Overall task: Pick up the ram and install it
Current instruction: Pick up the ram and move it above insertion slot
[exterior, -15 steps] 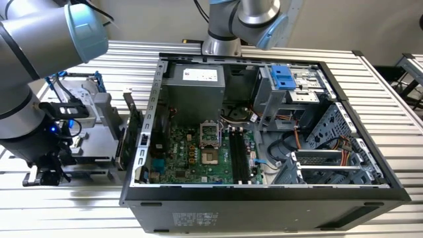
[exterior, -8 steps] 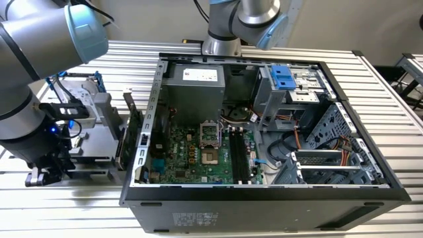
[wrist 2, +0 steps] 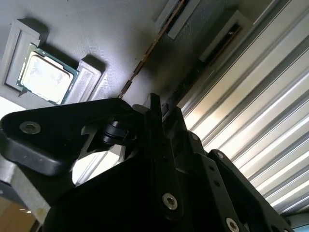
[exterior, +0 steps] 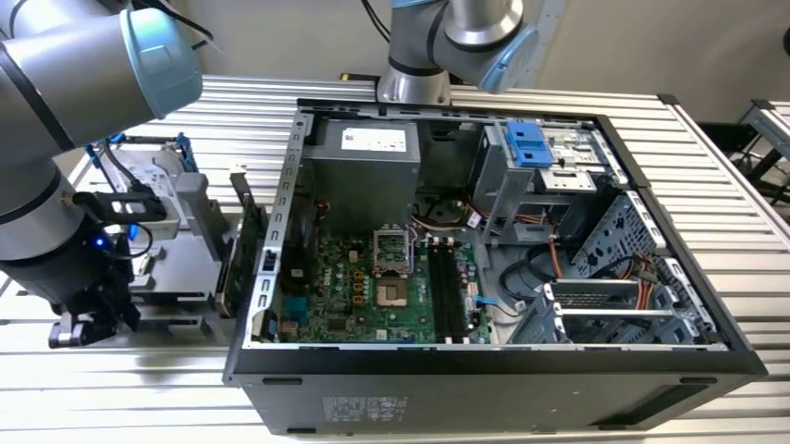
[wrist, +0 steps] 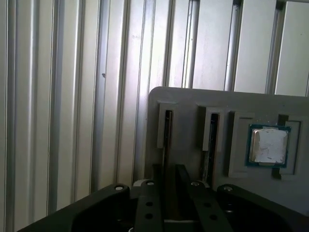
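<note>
The ram (wrist: 167, 135) stands on edge in a narrow slot of a grey holder plate (wrist: 193, 101); I see it as a thin dark strip. In the second wrist view the ram (wrist 2: 145, 53) is a dark strip running in between the fingertips. My gripper (wrist: 168, 174) hangs just over the near end of that slot, in line with the stick, and is open by a narrow gap. In the exterior view the gripper (exterior: 84, 326) is low at the view's left, well outside the computer case (exterior: 494, 370). Whether the fingers (wrist: 157, 175) touch the stick I cannot tell.
A second thin stick (wrist: 211, 133) fills the neighbouring slot, and a processor chip (wrist: 268, 145) lies in a recess beside it. The open case holds a green motherboard (exterior: 358, 296) with long black slots (exterior: 450, 287). Everything rests on a ribbed metal table (exterior: 148, 388).
</note>
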You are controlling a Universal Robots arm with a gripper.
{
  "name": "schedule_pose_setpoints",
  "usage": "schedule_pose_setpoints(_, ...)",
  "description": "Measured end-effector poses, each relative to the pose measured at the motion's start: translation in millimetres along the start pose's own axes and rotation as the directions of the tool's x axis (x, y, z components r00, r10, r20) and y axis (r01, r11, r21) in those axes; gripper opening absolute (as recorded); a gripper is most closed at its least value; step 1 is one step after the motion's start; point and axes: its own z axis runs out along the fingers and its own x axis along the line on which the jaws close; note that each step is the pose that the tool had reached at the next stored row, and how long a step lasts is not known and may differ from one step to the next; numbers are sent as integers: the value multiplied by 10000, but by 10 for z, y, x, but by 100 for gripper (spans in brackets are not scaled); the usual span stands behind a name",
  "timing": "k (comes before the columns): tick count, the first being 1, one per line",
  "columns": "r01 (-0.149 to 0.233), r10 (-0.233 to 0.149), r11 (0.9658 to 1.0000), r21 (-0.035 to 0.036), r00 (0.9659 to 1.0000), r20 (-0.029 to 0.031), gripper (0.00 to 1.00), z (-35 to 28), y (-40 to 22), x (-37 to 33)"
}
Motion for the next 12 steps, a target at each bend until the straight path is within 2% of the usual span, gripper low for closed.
schedule_pose_setpoints(12,0,0,10000,24,10000,-2,0,0,0,-1)
